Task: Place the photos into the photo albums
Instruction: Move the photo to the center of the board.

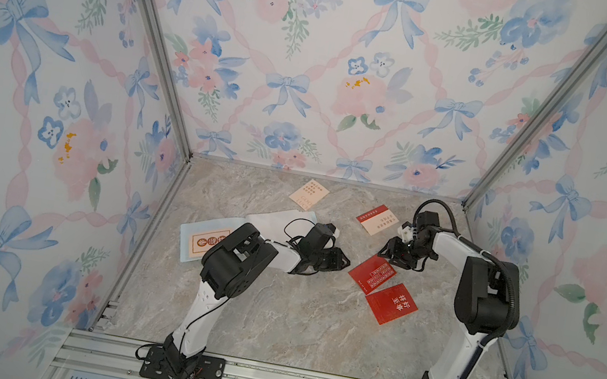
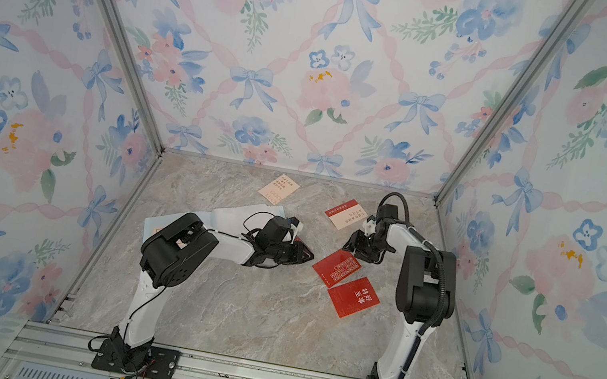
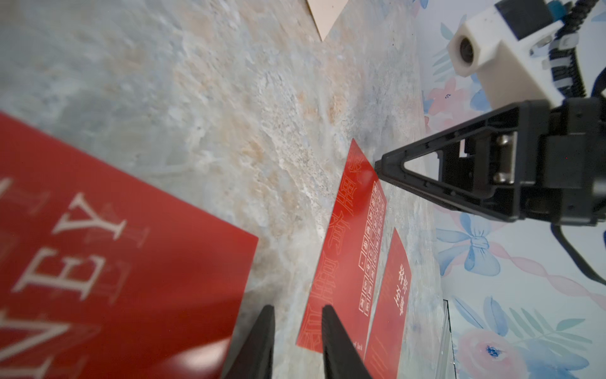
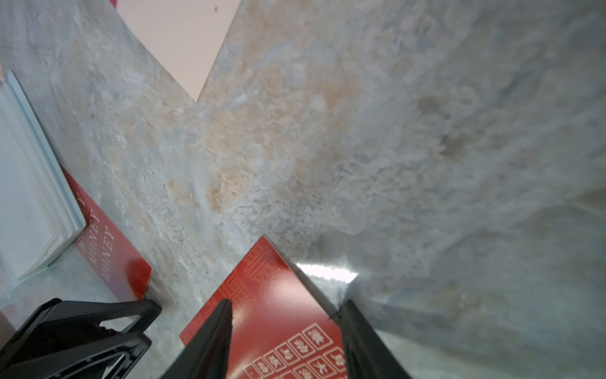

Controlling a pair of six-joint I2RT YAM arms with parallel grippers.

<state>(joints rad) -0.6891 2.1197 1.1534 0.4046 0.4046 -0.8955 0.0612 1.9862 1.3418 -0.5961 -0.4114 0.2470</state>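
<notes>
The right gripper (image 4: 287, 302) sits low, jaws apart astride the far corner of the red grid card (image 1: 373, 274), probably to pinch it up. The left gripper (image 3: 296, 308), jaws slightly apart and empty, waits by the MONEY card (image 4: 108, 249) at the right edge of the open album (image 1: 271, 220), where 1 cream card (image 1: 205, 245) appears sleeved

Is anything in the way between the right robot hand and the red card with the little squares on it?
No, nothing visible is in the way. The right gripper is right over one corner of the red card with the squares, with its fingers spread apart and nothing between them and the card. Only bare table lies around that corner.
</notes>
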